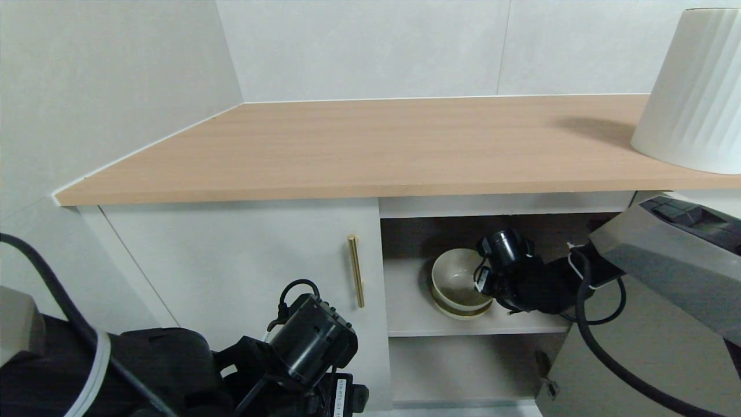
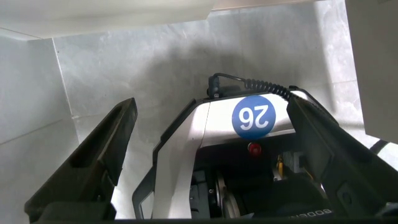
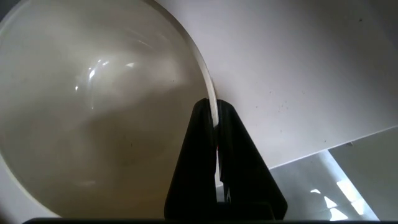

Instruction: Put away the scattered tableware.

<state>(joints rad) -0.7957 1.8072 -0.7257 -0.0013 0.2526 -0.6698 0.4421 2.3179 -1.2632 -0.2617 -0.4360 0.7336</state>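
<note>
**Bowl in the cabinet, grip not yet released**

The bowl (image 1: pixel 454 284) sat on the middle shelf (image 1: pixel 411 315) inside the open half of the cabinet (image 1: pixel 243 260), toward the front of that shelf. It may have rested on a second dish beneath it, though this could not be told for certain. The right gripper (image 1: pixel 487 282) reached into the cabinet and was pinched shut on the bowl's rim, one finger inside the wall and one outside. The left gripper (image 2: pixel 211 102) hung low in front of the cabinet's closed door (image 1: pixel 260 278), its fingers spread wide with nothing between them.

The step in hand looked like the placing of this bowl, with the set-down all but made. The next move would call for the right fingers to part, then for the arm to draw straight back out of the cabinet without catching the rim or dragging the bowl toward the shelf edge.
</note>
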